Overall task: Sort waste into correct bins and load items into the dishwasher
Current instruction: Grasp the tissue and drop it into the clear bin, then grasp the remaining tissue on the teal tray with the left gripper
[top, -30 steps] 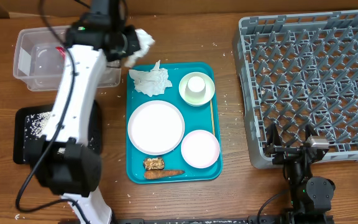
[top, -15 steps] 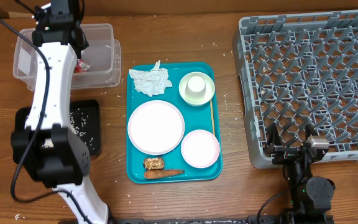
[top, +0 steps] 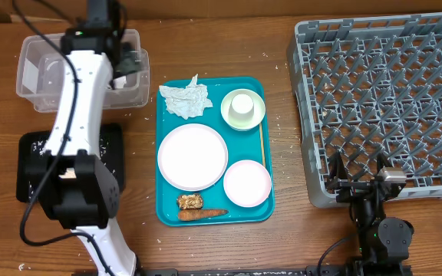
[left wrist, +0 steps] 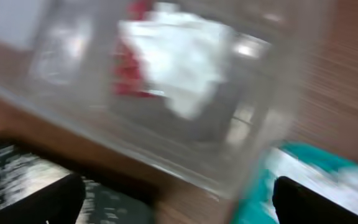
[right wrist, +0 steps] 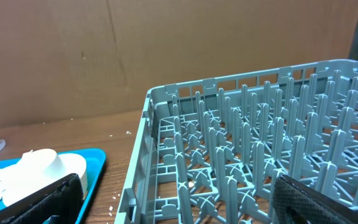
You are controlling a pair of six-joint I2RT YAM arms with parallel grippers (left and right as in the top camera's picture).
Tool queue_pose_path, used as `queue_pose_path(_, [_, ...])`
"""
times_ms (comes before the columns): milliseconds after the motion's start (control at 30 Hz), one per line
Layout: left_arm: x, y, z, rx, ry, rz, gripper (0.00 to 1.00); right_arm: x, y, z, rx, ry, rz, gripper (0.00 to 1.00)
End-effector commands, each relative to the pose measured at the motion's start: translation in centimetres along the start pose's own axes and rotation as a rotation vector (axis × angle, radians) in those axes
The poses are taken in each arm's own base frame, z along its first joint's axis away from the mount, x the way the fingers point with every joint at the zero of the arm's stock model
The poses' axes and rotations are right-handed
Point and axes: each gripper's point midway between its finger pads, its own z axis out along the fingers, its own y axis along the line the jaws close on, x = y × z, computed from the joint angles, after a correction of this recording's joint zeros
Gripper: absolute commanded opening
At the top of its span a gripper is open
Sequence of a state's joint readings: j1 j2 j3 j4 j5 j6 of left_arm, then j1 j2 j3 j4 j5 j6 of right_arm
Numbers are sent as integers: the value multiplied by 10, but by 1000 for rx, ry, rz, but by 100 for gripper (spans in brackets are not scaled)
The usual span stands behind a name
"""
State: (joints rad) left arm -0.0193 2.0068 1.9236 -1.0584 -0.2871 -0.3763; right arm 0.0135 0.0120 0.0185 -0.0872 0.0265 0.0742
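Observation:
My left gripper [top: 126,63] hangs open over the right end of the clear tub [top: 44,73], holding nothing. In the blurred left wrist view, a crumpled white napkin [left wrist: 185,62] and a red wrapper [left wrist: 131,68] lie inside the tub [left wrist: 260,106]. The teal tray [top: 263,207] carries another napkin [top: 184,100], a cup in a bowl [top: 242,109], a large plate [top: 192,156], a small bowl [top: 247,183], a brown lump [top: 189,201] and a carrot-like stick [top: 202,214]. My right gripper [top: 357,170] rests open at the front edge of the grey dish rack [top: 382,84].
The black tray [top: 29,180] with scattered rice lies below the tub, partly hidden by my left arm. Rice grains dot the wood around the teal tray. A cardboard wall [right wrist: 166,56] stands behind the table.
My left gripper carried a white napkin from beside the teal tray over to the tub and opened. The napkin now lies in the tub. The right arm has not moved.

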Motion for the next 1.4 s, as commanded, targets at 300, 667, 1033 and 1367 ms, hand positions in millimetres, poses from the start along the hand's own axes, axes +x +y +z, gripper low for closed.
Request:
queue_pose_path(300, [119,-133,23,297,257,460,95,1,-2,0,9,-6,-4,100])
queue_pose_path(667, [149,-151,84,281,329,496,86,1,-2,0,9,-6,-3,100])
queue_pose_path(1033, [154,-152,93,271,352,492,45,1,-2,0,9,-6,-3,100])
queue_pose_path(1367, [56,-135,1,198,104,371,4,1,-2,0,9,-6,-3,100])
